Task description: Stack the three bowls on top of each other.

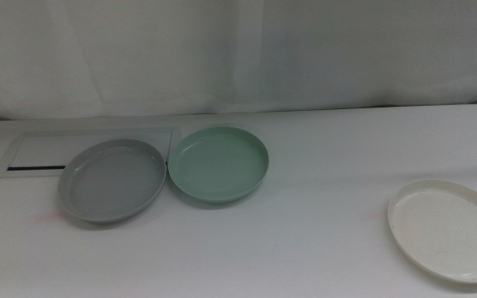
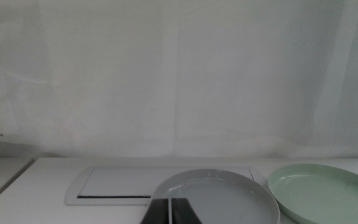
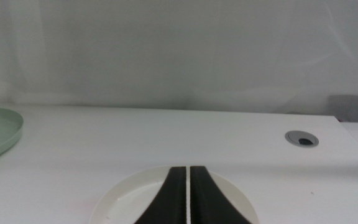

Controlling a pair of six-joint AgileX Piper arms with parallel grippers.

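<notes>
in the middle view the grey bowl [image 1: 112, 180] touches the mint green bowl [image 1: 219, 163] at the left, and the white bowl [image 1: 447, 229] lies well apart at the right. in the left wrist view the left gripper [image 2: 170, 211], jaws pressed together, is short of the grey bowl. in the right wrist view the right gripper [image 3: 188, 198], also pressed together, is short of the white bowl.
</notes>
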